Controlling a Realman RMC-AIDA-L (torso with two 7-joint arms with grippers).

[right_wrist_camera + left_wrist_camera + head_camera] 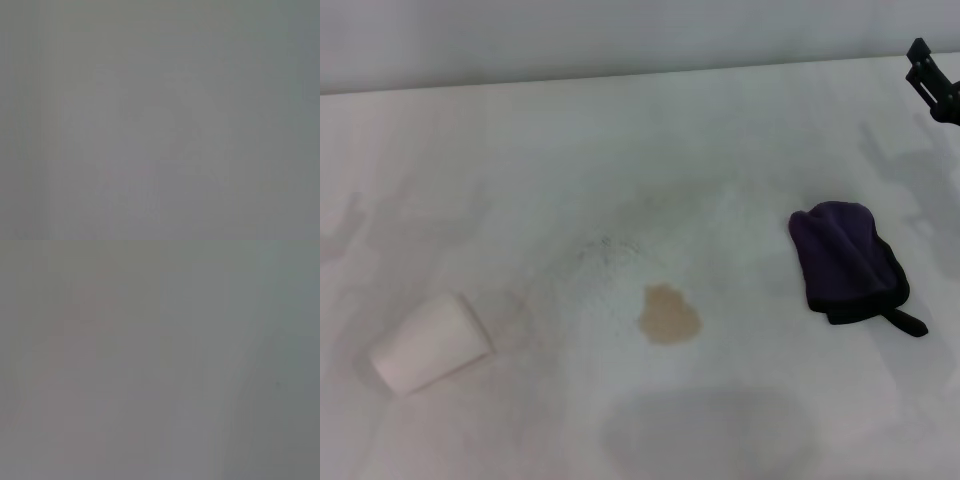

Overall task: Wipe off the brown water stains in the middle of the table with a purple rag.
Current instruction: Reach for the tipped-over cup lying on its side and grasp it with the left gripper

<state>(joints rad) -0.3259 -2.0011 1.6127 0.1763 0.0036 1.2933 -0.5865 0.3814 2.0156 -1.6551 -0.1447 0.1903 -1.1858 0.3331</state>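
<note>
In the head view a small tan-brown water stain [669,314] lies flat near the middle of the white table [620,160]. The folded purple rag [845,258], with black edging and a black tab, lies to the right of the stain, apart from it. Only a black part of my right gripper [932,78] shows at the far right edge, well behind the rag and above the table. My left gripper is out of view. Both wrist views show only plain grey.
A white paper cup [428,341] lies on its side at the front left of the table. Faint grey speckles [605,250] lie just behind the stain. The table's far edge meets a grey wall [620,40].
</note>
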